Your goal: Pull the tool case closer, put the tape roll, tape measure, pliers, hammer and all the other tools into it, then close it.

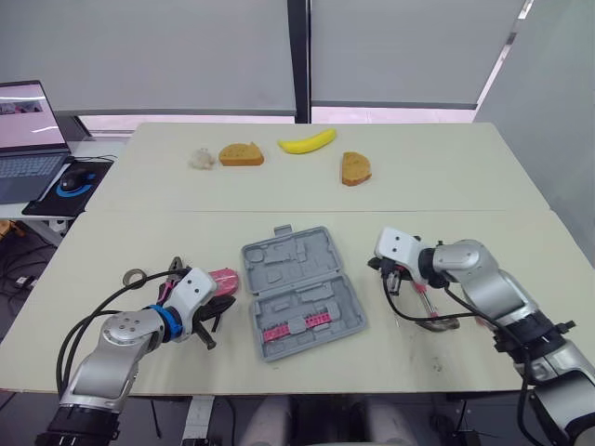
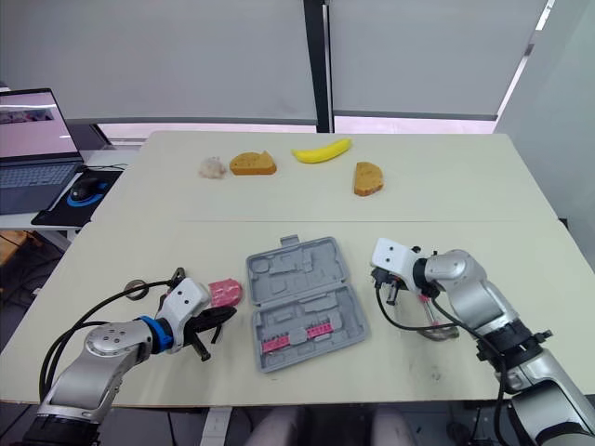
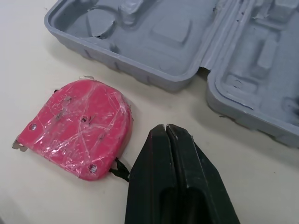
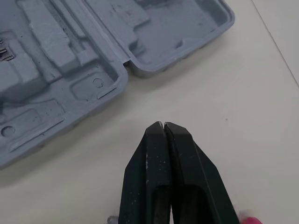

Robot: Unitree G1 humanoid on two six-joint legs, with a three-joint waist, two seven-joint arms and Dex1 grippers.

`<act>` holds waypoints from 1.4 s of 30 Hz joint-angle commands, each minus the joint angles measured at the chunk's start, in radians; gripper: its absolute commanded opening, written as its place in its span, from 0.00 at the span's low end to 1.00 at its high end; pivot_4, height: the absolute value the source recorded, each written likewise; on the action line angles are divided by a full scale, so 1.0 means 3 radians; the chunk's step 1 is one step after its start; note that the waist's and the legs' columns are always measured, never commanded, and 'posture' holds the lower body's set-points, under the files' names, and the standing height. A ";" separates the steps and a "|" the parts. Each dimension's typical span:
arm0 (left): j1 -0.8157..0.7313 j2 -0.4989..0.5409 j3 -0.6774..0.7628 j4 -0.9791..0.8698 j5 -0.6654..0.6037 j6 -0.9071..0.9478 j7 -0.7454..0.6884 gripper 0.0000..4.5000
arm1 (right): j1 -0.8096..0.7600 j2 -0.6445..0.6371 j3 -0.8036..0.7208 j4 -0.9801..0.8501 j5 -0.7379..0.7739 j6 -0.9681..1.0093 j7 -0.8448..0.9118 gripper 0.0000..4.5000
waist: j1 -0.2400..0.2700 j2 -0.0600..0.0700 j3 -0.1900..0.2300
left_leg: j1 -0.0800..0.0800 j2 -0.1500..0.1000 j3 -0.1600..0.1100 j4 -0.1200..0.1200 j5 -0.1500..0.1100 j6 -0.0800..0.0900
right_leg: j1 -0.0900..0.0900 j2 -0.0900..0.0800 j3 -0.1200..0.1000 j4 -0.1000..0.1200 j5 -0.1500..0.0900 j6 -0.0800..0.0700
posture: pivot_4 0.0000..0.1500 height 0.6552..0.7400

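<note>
Silver arms (image 1: 483, 283) carry white wrist housings (image 1: 398, 246) and black cables (image 1: 110, 299). A blue collar (image 1: 165, 320) sits behind the left gripper (image 3: 164, 128).

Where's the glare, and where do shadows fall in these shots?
Left wrist view: white glints on the crinkled wrap of the tape measure, soft shadow beneath the tool case wall. Right wrist view: even light, faint shadow along the case rim. Left eye view: bright daylight strip under the blinds.

Grey tool case (image 1: 299, 288), pink tape measure (image 3: 77, 128), yellow banana (image 1: 307, 142).
</note>
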 commanded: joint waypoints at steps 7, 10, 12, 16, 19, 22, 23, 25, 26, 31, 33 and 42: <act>-0.0141 -0.0056 -0.0155 0.0135 0.0109 -0.0059 0.0023 0.00 | -0.0518 0.0534 0.0096 0.1087 -0.0183 -0.0535 -0.0040 0.00 | -0.0044 0.0000 0.0000 | 0.0003 0.0002 -0.0002 -0.0001 0.0002 -0.0003 | -0.0001 0.0005 0.0000 0.0003 0.0004 -0.0004 | 1.00 1.00; -0.0216 -0.0120 -0.0208 0.0187 0.0140 -0.0063 0.0051 0.00 | -0.0626 0.0684 0.0116 0.1380 -0.0227 -0.0674 -0.0054 0.00 | -0.0066 0.0001 0.0000 | 0.0004 0.0002 -0.0006 -0.0002 0.0007 -0.0011 | -0.0001 0.0006 0.0000 0.0006 0.0005 -0.0006 | 1.00 1.00; -0.0257 -0.0163 -0.0239 0.0211 0.0161 -0.0069 0.0078 0.00 | -0.0668 0.0749 0.0117 0.1497 -0.0246 -0.0727 -0.0055 0.00 | -0.0065 0.0001 0.0000 | 0.0003 0.0001 -0.0005 -0.0001 0.0008 -0.0012 | -0.0001 0.0006 0.0000 0.0006 0.0005 -0.0005 | 1.00 1.00; -0.0281 -0.0190 -0.0304 0.0265 0.0206 -0.0102 0.0045 0.00 | -0.0708 0.0836 0.0106 0.1623 -0.0281 -0.0766 -0.0016 0.00 | -0.0071 0.0001 0.0000 | 0.0005 0.0001 -0.0005 0.0000 0.0009 -0.0014 | -0.0001 0.0006 0.0002 0.0007 0.0007 -0.0004 | 1.00 1.00; -0.0297 -0.0217 -0.0332 0.0297 0.0226 -0.0113 0.0041 0.00 | -0.0696 0.0851 0.0105 0.1620 -0.0291 -0.0755 0.0038 0.00 | -0.0072 0.0002 0.0000 | 0.0006 0.0001 -0.0005 -0.0001 0.0009 -0.0015 | -0.0002 0.0007 0.0002 0.0010 0.0007 -0.0004 | 1.00 1.00; -0.0341 -0.0250 -0.0355 0.0338 0.0240 -0.0129 0.0038 0.00 | -0.0654 0.0832 0.0109 0.1534 -0.0284 -0.0711 0.0114 0.00 | -0.0072 0.0002 0.0000 | 0.0007 0.0000 -0.0005 0.0000 0.0008 -0.0012 | -0.0002 0.0007 0.0004 0.0015 0.0007 -0.0004 | 1.00 1.00; -0.0354 -0.0257 -0.0363 0.0348 0.0245 -0.0136 0.0030 0.00 | -0.0633 0.0820 0.0110 0.1487 -0.0278 -0.0687 0.0144 0.00 | -0.0069 0.0002 0.0000 | 0.0007 0.0000 -0.0005 0.0000 0.0007 -0.0011 | -0.0002 0.0007 0.0004 0.0016 0.0007 -0.0004 | 1.00 1.00; -0.0377 -0.0261 -0.0381 0.0365 0.0253 -0.0163 0.0002 0.00 | -0.0578 0.0793 0.0113 0.1372 -0.0266 -0.0629 0.0205 0.00 | -0.0066 0.0002 -0.0001 | 0.0008 0.0000 -0.0005 0.0000 0.0006 -0.0009 | -0.0003 0.0007 0.0003 0.0018 0.0007 -0.0004 | 1.00 1.00; -0.0391 -0.0263 -0.0390 0.0375 0.0254 -0.0171 -0.0013 0.00 | -0.0547 0.0778 0.0113 0.1307 -0.0262 -0.0598 0.0227 0.00 | -0.0066 0.0003 -0.0001 | 0.0008 0.0000 -0.0006 0.0000 0.0006 -0.0009 | -0.0003 0.0007 0.0003 0.0020 0.0007 -0.0004 | 1.00 1.00; -0.0384 -0.0251 -0.0409 0.0302 0.0234 -0.0183 -0.0104 0.00 | -0.0373 0.0741 0.0091 0.0944 -0.0223 -0.0375 0.0262 0.00 | -0.0066 0.0003 -0.0001 | 0.0007 0.0000 -0.0005 -0.0001 0.0006 -0.0009 | -0.0005 0.0007 0.0005 0.0020 0.0007 -0.0004 | 1.00 1.00; -0.0378 -0.0244 -0.0433 0.0233 0.0220 -0.0152 -0.0158 0.00 | -0.0281 0.0723 0.0086 0.0770 -0.0209 -0.0271 0.0257 0.00 | -0.0066 0.0003 -0.0002 | 0.0007 -0.0001 -0.0005 -0.0001 0.0006 -0.0009 | -0.0007 0.0006 0.0007 0.0021 0.0007 -0.0004 | 1.00 1.00; -0.0336 -0.0141 -0.0561 -0.0119 0.0171 0.0041 -0.0436 0.00 | 0.0291 0.0639 -0.0081 -0.0302 -0.0088 0.0422 0.0163 0.00 | -0.0065 0.0003 -0.0001 | 0.0000 0.0000 -0.0005 -0.0002 0.0005 -0.0008 | -0.0016 0.0007 0.0009 0.0022 0.0007 -0.0004 | 1.00 1.00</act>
